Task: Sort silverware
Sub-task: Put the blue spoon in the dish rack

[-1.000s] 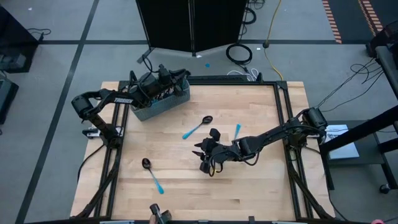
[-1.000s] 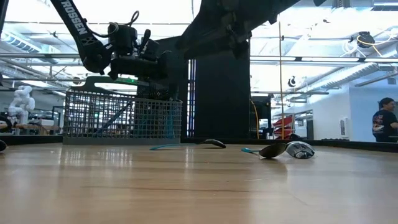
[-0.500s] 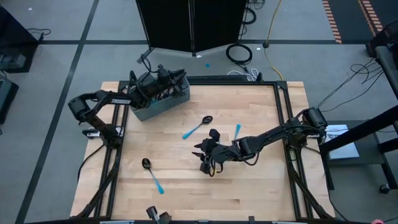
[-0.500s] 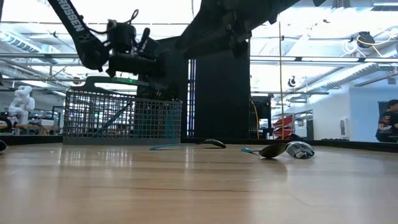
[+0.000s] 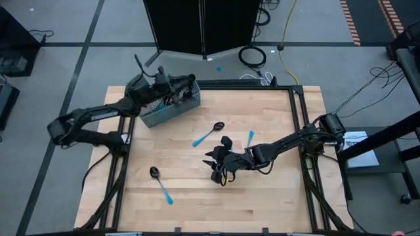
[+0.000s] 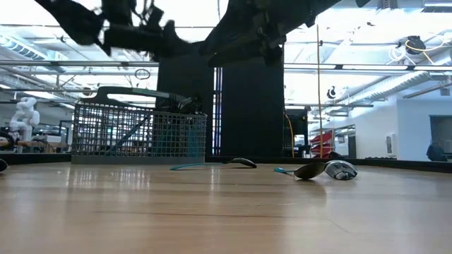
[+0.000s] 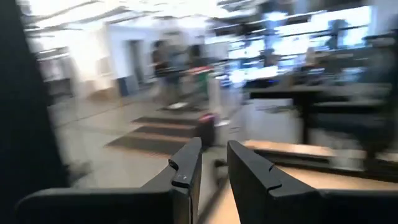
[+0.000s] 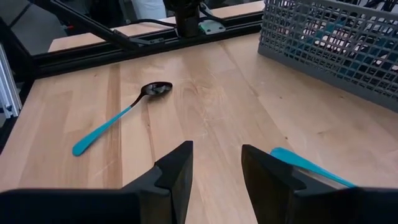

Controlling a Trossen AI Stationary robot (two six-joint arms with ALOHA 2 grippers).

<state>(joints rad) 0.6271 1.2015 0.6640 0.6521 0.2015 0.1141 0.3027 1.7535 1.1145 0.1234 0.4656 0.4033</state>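
Most of the silverware (image 5: 172,99) is already seen standing in the grey wire-mesh basket (image 5: 164,113) at the upper left of the high view, blue handles showing through the mesh. Four pieces are left loose on the table (image 5: 275,196): a spoon (image 5: 209,133) near the centre of the frame, a second spoon (image 5: 160,183) at the lower left, a third piece (image 5: 250,138) of which only the blue handle shows, just right of centre, beside the right arm, and a fourth mostly hidden under that arm.

The left end effector (image 5: 159,76) is held above the far rim of the basket, at the upper left of the high view. In the left wrist view its fingers (image 7: 186,171) stand narrowly apart with nothing between them, and the room beyond the table is faced rather than the basket. A drop into the basket is judged to be finished, so the step in hand is the turn to the next loose piece.

The right end effector (image 5: 215,165) hangs low over the middle of the table. In the right wrist view its fingers (image 8: 176,168) are seen spread, empty, with a blue handle tip (image 8: 305,164) lying just beside one of them and the lower-left spoon (image 8: 118,117) farther off.

The next move is judged to call for one end effector to be lowered over a slim handle lying flat on the wood, the fingers set across it, and closed close to the table surface. A thin flat handle may slide or pivot away if the fingers are not centred.
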